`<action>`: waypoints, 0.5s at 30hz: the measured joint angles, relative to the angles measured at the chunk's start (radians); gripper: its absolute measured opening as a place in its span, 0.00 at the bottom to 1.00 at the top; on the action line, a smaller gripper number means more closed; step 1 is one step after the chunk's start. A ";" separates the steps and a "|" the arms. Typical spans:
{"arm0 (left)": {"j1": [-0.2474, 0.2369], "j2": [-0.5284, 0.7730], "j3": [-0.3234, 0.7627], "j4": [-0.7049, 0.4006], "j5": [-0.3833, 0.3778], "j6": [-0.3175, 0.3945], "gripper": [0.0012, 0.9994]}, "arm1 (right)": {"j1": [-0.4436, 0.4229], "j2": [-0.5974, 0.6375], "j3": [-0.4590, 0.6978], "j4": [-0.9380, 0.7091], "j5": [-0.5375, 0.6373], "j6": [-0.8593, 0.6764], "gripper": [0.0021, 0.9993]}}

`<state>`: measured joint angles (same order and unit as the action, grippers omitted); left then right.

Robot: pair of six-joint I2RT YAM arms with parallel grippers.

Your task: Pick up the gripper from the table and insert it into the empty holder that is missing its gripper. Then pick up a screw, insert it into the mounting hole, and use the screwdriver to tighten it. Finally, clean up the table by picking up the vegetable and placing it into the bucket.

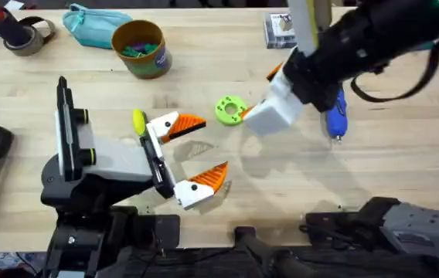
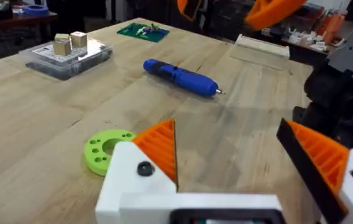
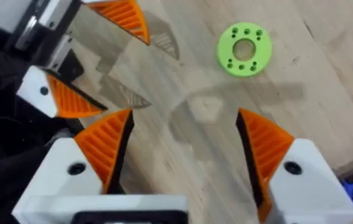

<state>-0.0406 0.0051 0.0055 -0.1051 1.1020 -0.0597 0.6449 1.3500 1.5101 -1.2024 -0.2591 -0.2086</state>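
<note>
Right end effector (image 3: 179, 155) — wide open, empty

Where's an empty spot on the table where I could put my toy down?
Bare wood lies at the near edge, between the holder and the screwdriver, and also between the tape roll and the holder. It is crowded around the green disc, where the right gripper hangs beside the holder's fingers.

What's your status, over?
Left gripper open, empty. Right gripper open, empty, over wooden table near flat green plastic ring. Bright blue pen-shaped screwdriver lying flat, untouched.
</note>
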 joint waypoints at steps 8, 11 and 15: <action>0.000 0.000 0.000 0.000 0.000 0.000 0.85 | 0.000 -0.004 0.000 -0.040 -0.035 -0.033 1.00; 0.000 0.000 0.000 0.000 -0.002 0.003 0.49 | 0.000 -0.004 0.000 -0.040 -0.038 -0.036 1.00; 0.000 0.000 0.000 0.001 -0.003 0.007 0.02 | 0.000 -0.004 -0.001 -0.040 -0.039 -0.038 1.00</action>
<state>-0.0406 0.0051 0.0055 -0.1046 1.0991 -0.0525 0.6449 1.3458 1.5093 -1.2427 -0.2980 -0.2468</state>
